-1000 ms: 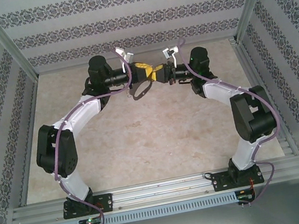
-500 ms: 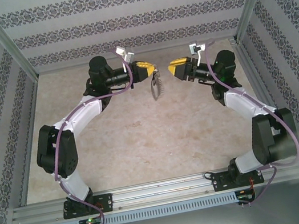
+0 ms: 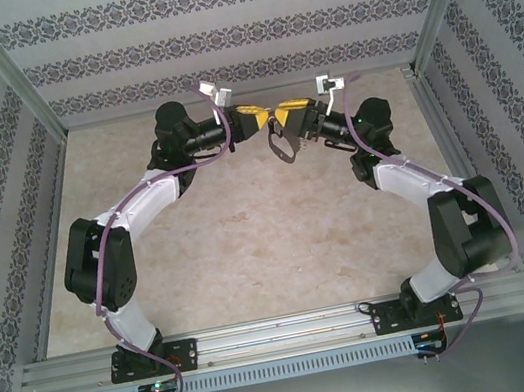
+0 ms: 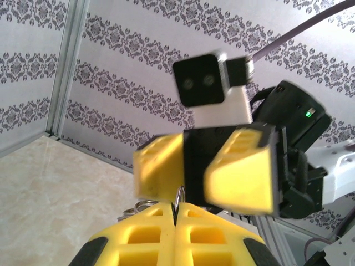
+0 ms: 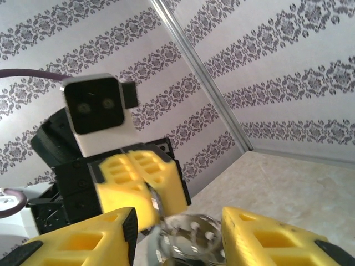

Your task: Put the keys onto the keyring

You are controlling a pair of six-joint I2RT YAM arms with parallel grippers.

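Left pincer (image 4: 176,213): clamped on the keyring (image 4: 178,194), which hangs below it.
Right pincer (image 5: 177,230): jaws apart, straddling the blurred keyring, facing left pincer.

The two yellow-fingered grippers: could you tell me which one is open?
The right gripper: its fingers stand apart; the left gripper pinches the silver metal keyring.

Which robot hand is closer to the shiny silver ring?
Left. The left gripper is shut on the silver-grey oval metal keyring, pinching it. The right gripper is open and straddles the keyring from the other side; whether it touches is unclear.
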